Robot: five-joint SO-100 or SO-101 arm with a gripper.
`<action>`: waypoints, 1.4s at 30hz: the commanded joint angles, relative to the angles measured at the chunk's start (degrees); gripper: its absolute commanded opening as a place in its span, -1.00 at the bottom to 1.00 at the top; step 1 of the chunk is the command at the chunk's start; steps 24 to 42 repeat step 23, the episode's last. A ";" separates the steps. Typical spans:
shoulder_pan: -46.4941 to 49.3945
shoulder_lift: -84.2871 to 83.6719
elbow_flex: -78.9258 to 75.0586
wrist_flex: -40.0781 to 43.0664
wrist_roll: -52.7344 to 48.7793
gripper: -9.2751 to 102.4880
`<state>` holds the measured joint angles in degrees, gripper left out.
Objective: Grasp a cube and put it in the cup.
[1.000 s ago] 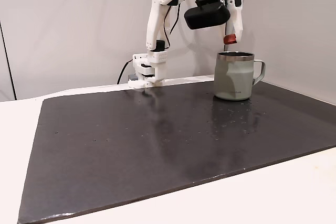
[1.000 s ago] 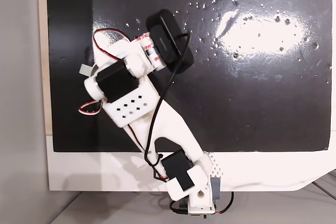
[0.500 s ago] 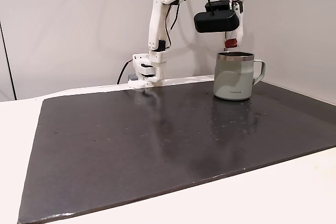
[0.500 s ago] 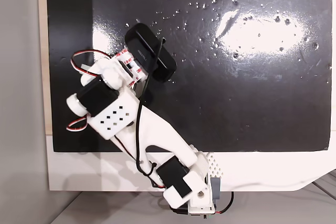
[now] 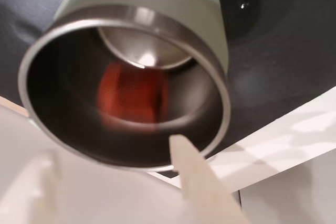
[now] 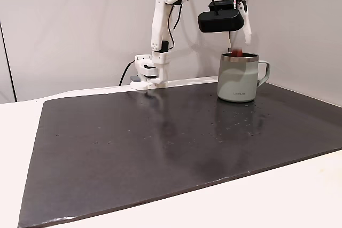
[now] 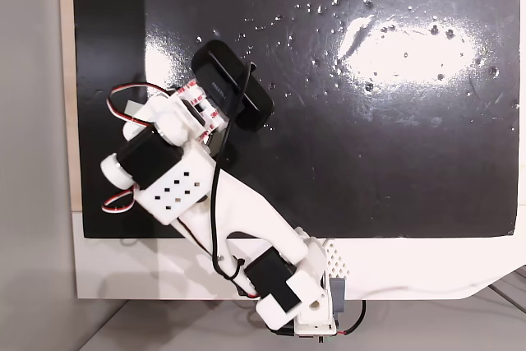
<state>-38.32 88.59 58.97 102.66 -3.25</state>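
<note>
The released gripper [image 6: 243,34] is hanging above the steel-rimmed cup [image 6: 238,77]; the wrist view is showing the blurred red-orange cube [image 5: 132,94] inside its shiny bowl.

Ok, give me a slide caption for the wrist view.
Red cube, blurred, inside the steel-rimmed cup below the gripper.

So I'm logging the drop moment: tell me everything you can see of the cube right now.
The cube shows as a blurred red-orange patch inside the cup in the wrist view, its edges and faces too smeared to make out. In a fixed view it sits right at the steel rim, below the gripper, with a gap between them. Whether it touches the cup's wall or floor cannot be told.
</note>
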 commanded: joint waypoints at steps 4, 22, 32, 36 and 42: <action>0.79 4.13 -1.23 0.62 1.05 -0.32; 0.53 5.27 0.53 0.62 0.97 -0.34; 0.44 5.27 0.70 0.62 0.97 -0.34; 0.44 5.27 0.70 0.62 0.97 -0.34; 0.44 5.27 0.70 0.62 0.97 -0.34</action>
